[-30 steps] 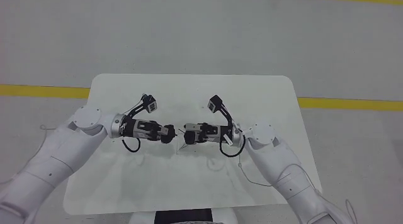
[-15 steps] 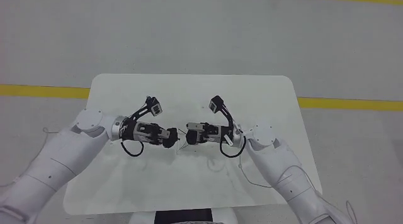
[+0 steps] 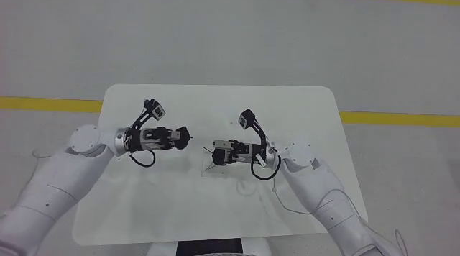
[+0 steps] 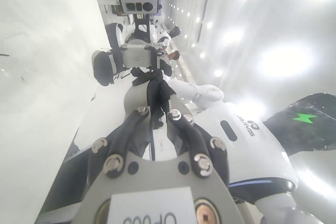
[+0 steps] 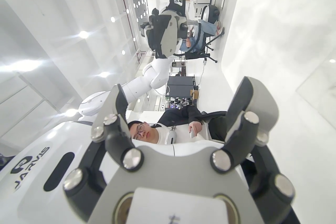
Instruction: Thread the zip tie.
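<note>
My left gripper (image 3: 184,136) hangs over the white table (image 3: 302,105) left of centre, its black-padded fingers (image 4: 155,88) shut together. A thin black strip, the zip tie (image 4: 151,135), runs back between them toward the palm. My right gripper (image 3: 213,152) is a short way to the right and slightly nearer the front edge. In the right wrist view this gripper (image 5: 183,96) stands open, with its fingers (image 5: 244,99) wide apart and nothing between them. The two grippers face each other with a gap between them.
A small thin dark thing (image 3: 208,162) lies on the table just below my right gripper; what it is I cannot tell. The table's back half and front strip hold nothing else. Grey floor with yellow lines (image 3: 402,118) surrounds the table.
My left gripper has drawn back to the left and slightly away from the front, opening a gap to the right gripper. The right arm has stayed in place.
</note>
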Controlling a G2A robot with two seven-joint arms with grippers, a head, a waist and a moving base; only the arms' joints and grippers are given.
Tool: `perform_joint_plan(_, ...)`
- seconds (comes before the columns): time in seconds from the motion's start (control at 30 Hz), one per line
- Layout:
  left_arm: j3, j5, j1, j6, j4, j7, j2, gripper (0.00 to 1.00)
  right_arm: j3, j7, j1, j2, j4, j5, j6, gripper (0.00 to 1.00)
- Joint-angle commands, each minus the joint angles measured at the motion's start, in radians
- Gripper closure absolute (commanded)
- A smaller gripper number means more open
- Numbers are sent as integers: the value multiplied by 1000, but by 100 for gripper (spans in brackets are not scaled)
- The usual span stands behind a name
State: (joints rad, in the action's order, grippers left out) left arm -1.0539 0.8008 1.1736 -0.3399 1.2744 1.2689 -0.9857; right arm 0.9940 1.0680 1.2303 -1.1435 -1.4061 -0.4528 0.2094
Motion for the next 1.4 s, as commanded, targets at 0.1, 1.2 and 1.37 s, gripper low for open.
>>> perform_joint_plan(0.1, -87, -11, 45, 0, 6, 19, -13, 100, 0, 0, 0, 0, 0, 0, 0, 0)
perform_joint_plan(1.2, -169, -10, 91, 0, 12, 80, -52, 100, 0, 0, 0, 0, 0, 0, 0, 0)
perform_joint_plan(1.37, -169, -10, 91, 0, 12, 80, -52, 100, 8, -48, 1, 6, -37, 91, -25, 0)
